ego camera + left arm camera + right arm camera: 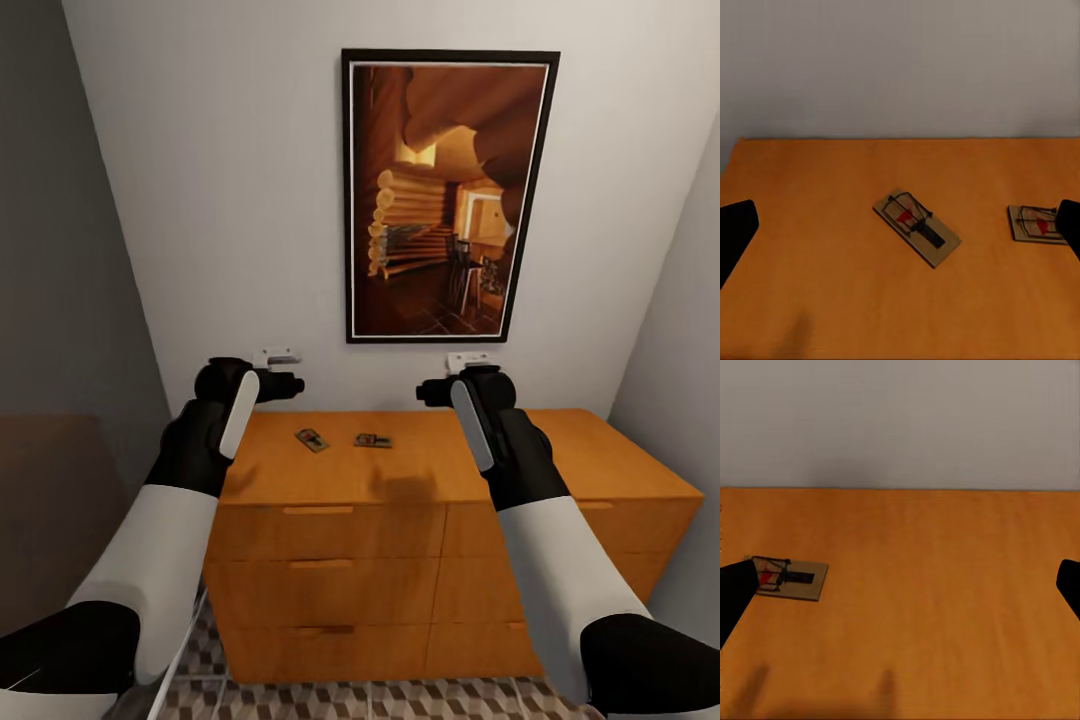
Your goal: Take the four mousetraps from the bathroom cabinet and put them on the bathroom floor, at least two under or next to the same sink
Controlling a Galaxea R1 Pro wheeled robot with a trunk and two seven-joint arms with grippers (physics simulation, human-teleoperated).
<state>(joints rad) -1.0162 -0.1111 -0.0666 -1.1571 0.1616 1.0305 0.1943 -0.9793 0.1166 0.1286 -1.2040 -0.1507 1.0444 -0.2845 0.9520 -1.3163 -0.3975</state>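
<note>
Cabinet (420, 470): two mousetraps (312, 440) (373, 440) are laid on top, drawers shut | left gripper (290, 384): spread wide, nothing held | right gripper (428, 392): spread wide, nothing held

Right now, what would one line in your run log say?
traps: two on cabinet | left end effector: open, empty | right end effector: open, empty

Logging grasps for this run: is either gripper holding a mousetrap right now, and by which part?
Nothing is held. The left gripper and right gripper are open above the cabinet; two mousetraps lie untouched on its top.
</note>
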